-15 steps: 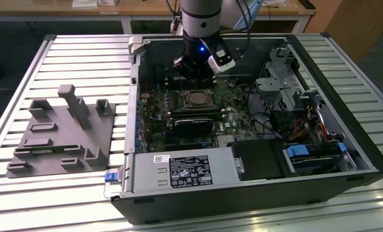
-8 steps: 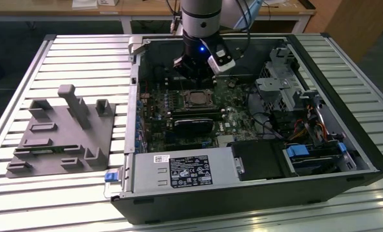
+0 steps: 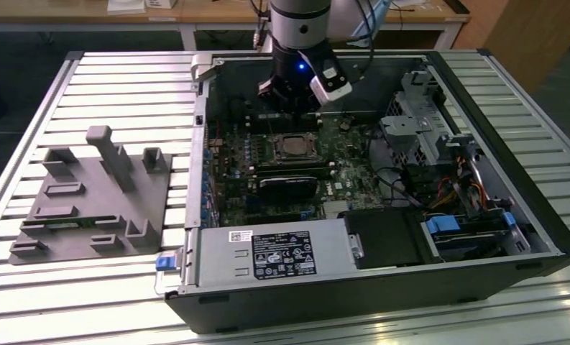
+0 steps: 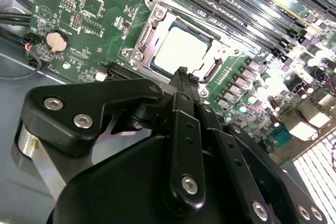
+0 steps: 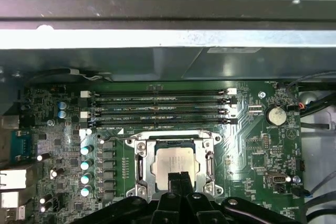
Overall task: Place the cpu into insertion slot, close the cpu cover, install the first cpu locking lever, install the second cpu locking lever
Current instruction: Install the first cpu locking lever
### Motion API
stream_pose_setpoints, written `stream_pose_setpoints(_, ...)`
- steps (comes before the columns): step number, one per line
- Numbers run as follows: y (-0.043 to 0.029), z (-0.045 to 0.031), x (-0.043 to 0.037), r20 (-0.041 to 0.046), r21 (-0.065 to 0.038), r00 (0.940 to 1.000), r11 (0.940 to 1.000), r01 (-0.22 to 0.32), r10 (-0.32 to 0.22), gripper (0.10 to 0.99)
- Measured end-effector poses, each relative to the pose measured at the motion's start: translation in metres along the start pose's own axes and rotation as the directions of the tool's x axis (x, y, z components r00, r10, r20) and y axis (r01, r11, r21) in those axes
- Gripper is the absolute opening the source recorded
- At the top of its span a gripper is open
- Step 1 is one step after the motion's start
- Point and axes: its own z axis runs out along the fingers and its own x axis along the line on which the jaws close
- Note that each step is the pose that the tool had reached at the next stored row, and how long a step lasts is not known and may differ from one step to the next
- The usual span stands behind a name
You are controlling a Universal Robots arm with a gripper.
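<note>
Gripper: fingers pressed together, nothing held, tips at one edge of the cpu; whether they touch it cannot be told. Cpu: seated in the insertion slot. Cpu cover: down flat, framing the cpu. Motherboard: green, memory slots beside the socket. Computer case: open, on a slatted table.
</note>
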Motion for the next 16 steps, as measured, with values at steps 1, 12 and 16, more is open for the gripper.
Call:
stream_pose_setpoints(1, 0.0001, -0.0009, 0.0000, 0.0000, 0.000, 1.0000, 1.0000, 0.000, 0.000, 0.106)
stream_pose_setpoints(12, -0.0004, -0.0015, 0.0123, -0.0001, -0.002, 1.0000, 1.0000, 0.000, 0.000, 0.106)
stream_pose_setpoints(16, -0.0009, -0.0019, 0.0239, -0.0003, -0.005, 1.0000, 1.0000, 0.000, 0.000, 0.106)
